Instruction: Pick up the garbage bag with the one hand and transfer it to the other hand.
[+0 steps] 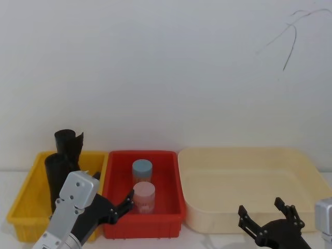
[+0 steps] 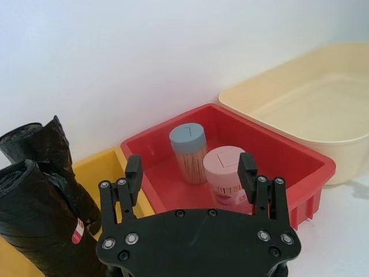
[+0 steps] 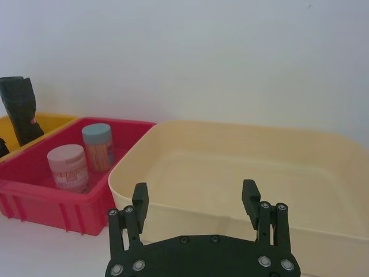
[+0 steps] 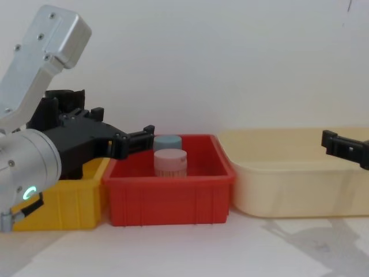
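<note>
While labelled black crinkled-plastic garbage bag roll (image 2: pixel 40 219) stands in yellow plastic bin (image 1: pixel 21 207), left gripper (image 2: pixel 190 167) hovers nearby, jaws wide, empty; right gripper (image 3: pixel 195 193) likewise.

The left gripper (image 2: pixel 191 172) holds its two black fingers (image 2: pixel 133 173) spread wide apart, with nothing gripped. Past the fingertips sits a red bin (image 2: pixel 271 135) with two upright jars in it: a blue-lidded jar (image 2: pixel 188 151) and, just beside it and nearer the gripper, a pink-lidded jar (image 2: pixel 226 173). A yellow bin (image 2: pixel 98 167) sits close against one side of the red bin. In it stands the garbage bag (image 2: pixel 34 225), a crinkled black roll with a small red-and-white label (image 2: pixel 77 231). A second black roll (image 2: pixel 43 144) stands just behind it. On the red bin's other side is a cream tub (image 2: pixel 300 109). A white wall (image 2: pixel 144 52) rises behind all three.
</note>
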